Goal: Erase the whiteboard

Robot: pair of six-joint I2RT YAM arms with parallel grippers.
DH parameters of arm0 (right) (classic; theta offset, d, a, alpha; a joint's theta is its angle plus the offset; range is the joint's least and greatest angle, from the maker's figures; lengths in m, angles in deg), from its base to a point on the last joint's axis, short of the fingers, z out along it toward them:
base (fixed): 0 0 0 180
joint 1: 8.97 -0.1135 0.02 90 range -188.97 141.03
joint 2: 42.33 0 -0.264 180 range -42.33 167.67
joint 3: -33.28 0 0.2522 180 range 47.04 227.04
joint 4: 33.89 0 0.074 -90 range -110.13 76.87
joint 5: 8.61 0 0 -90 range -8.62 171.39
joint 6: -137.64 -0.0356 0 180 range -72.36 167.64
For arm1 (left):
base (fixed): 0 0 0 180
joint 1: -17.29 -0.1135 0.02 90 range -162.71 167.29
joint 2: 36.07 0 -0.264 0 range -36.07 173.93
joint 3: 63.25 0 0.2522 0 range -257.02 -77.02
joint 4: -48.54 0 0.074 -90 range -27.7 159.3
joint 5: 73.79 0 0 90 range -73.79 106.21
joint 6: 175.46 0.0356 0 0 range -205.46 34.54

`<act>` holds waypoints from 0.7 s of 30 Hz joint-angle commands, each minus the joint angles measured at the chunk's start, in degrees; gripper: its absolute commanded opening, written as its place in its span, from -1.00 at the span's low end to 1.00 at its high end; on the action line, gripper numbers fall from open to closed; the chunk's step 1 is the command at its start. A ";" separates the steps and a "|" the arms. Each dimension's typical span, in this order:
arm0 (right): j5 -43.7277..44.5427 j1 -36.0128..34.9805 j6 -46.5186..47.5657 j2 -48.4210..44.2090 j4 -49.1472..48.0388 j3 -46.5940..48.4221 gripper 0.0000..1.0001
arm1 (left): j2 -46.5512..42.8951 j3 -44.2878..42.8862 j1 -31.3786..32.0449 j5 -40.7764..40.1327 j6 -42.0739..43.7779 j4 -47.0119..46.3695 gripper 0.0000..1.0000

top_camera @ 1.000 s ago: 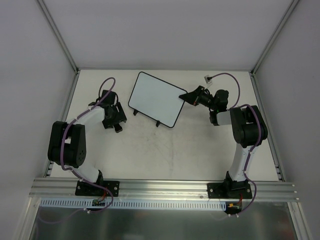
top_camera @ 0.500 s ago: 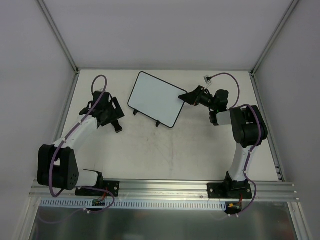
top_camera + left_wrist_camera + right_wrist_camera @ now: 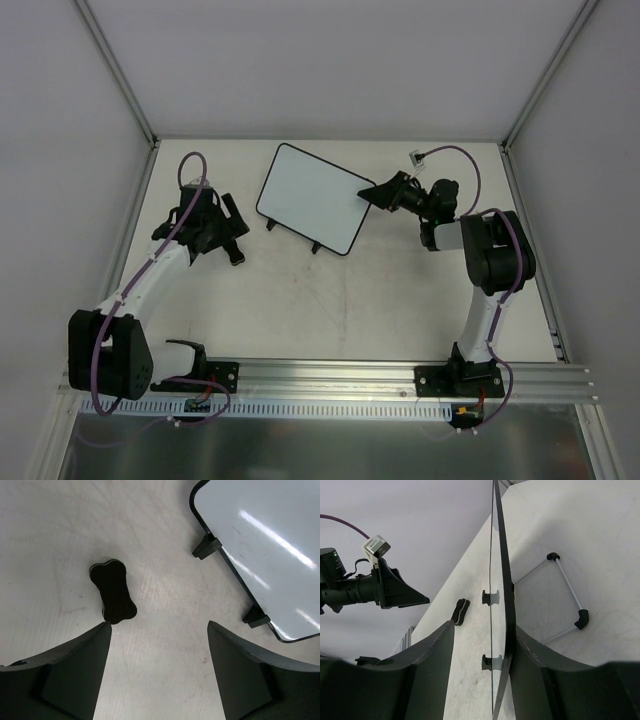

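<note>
The whiteboard [image 3: 313,198] stands tilted at the back middle of the table on two black feet; its white face looks nearly blank. It also fills the upper right of the left wrist view [image 3: 260,545]. A black bone-shaped eraser [image 3: 236,258] lies on the table left of the board. My left gripper [image 3: 233,236] is open and empty above the table, with the eraser [image 3: 113,591] just ahead of its left finger. My right gripper [image 3: 375,192] is open around the board's right edge [image 3: 502,580]. The board's back rests against one finger; the other stands apart.
A thin wire prop [image 3: 562,597] with black corners sticks out behind the board. Metal frame posts and white walls close in the table's back and sides. A small white camera [image 3: 416,157] on a purple cable is mounted at the right arm's gripper.
My left arm has stretched out, its elbow dropping toward the near left, and its gripper has shifted slightly left. The eraser, whiteboard and right arm have not moved.
</note>
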 commanded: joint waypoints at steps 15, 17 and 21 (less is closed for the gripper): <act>0.67 4.20 0.45 -0.33 -14.66 0.37 0.07 | -5.06 1.16 -0.23 0.75 -0.66 -1.52 0.54; 0.93 6.13 -0.16 -0.86 -14.66 0.46 0.07 | -6.11 1.60 -0.23 0.75 -0.58 -1.61 0.55; 1.02 9.20 -1.57 -2.53 -14.57 1.34 0.08 | -7.52 2.12 -0.23 0.75 -0.49 -2.05 0.56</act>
